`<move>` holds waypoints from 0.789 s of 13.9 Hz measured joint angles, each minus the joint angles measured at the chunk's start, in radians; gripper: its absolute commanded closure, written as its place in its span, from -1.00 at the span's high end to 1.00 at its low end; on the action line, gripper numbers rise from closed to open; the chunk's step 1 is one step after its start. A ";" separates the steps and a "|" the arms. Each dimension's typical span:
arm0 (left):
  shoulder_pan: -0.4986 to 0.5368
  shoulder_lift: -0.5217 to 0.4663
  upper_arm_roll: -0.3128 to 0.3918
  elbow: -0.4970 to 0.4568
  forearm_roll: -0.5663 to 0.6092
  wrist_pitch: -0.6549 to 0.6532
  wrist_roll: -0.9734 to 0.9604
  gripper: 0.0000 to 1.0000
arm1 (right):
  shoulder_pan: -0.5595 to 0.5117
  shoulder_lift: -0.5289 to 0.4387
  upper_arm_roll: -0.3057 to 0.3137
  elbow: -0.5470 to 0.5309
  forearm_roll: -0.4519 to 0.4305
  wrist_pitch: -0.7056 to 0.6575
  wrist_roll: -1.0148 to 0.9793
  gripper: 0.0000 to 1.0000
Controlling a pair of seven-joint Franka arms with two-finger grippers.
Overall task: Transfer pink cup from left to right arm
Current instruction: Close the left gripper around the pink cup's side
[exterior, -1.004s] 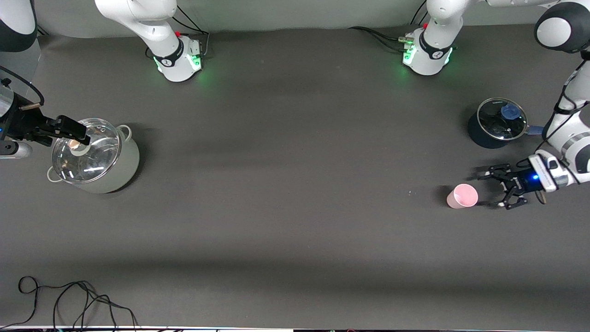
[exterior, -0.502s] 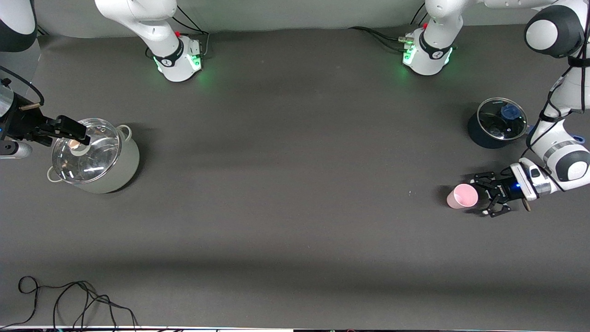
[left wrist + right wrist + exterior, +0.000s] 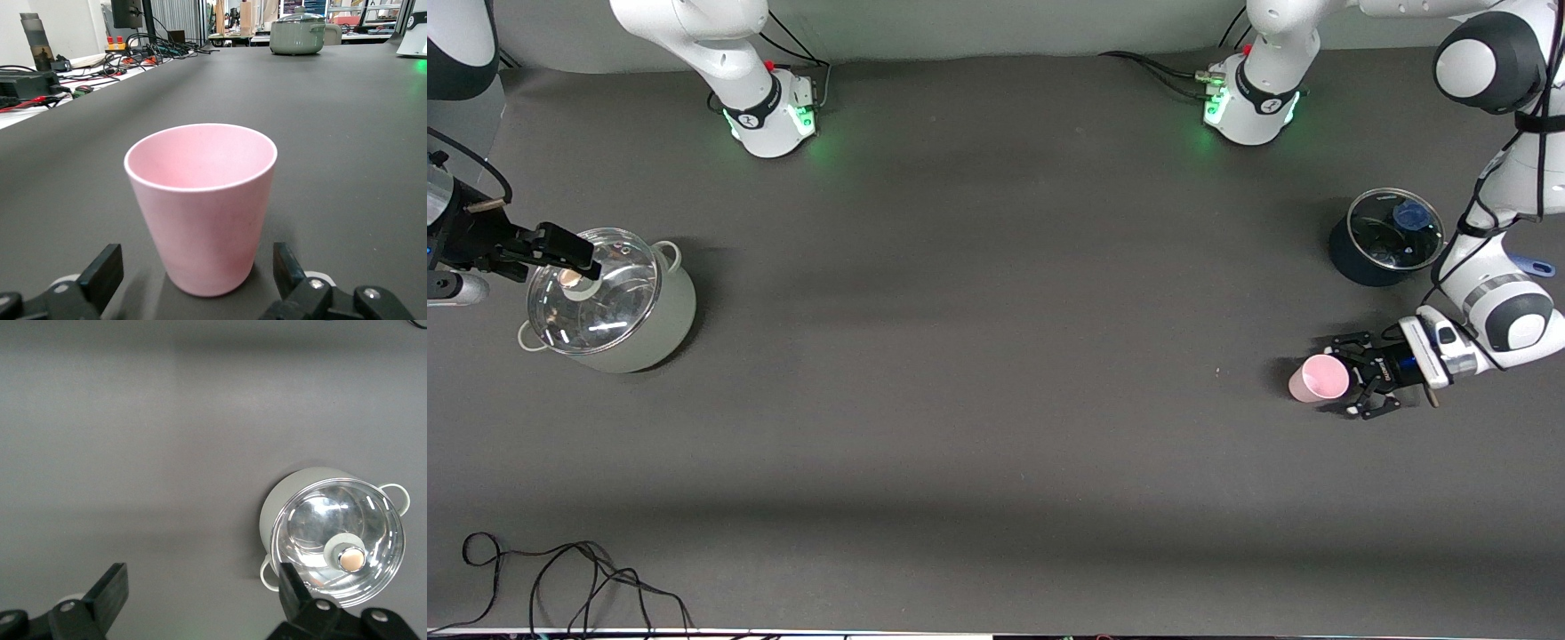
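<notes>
The pink cup (image 3: 1319, 379) stands upright on the dark table toward the left arm's end. My left gripper (image 3: 1347, 379) is low at the table beside it, open, with one finger on each side of the cup's base and not touching it. In the left wrist view the cup (image 3: 203, 200) fills the middle between the black fingers (image 3: 101, 275) of the left gripper (image 3: 193, 270). My right gripper (image 3: 569, 251) waits open and empty over the lidded pot at the right arm's end; it also shows in the right wrist view (image 3: 200, 590).
A pale green pot with a glass lid (image 3: 609, 302) stands at the right arm's end and shows in the right wrist view (image 3: 333, 533). A dark blue saucepan with a glass lid (image 3: 1385, 236) stands farther from the front camera than the cup. Loose black cables (image 3: 560, 578) lie at the table's near edge.
My left gripper has moved toward the cup, and its open fingers now straddle the cup's base. The cup and the right arm have not moved.
</notes>
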 measured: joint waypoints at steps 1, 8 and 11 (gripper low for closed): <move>-0.006 0.001 0.000 -0.001 -0.002 0.001 0.000 0.99 | 0.000 0.000 0.000 0.000 0.000 0.000 0.000 0.99; -0.029 0.002 0.000 -0.011 -0.028 0.011 0.000 0.22 | 0.000 0.000 0.000 0.000 0.000 0.000 0.000 0.99; -0.034 0.002 0.000 -0.011 -0.034 0.015 0.000 0.03 | 0.000 0.000 0.000 0.000 0.000 0.000 0.000 0.99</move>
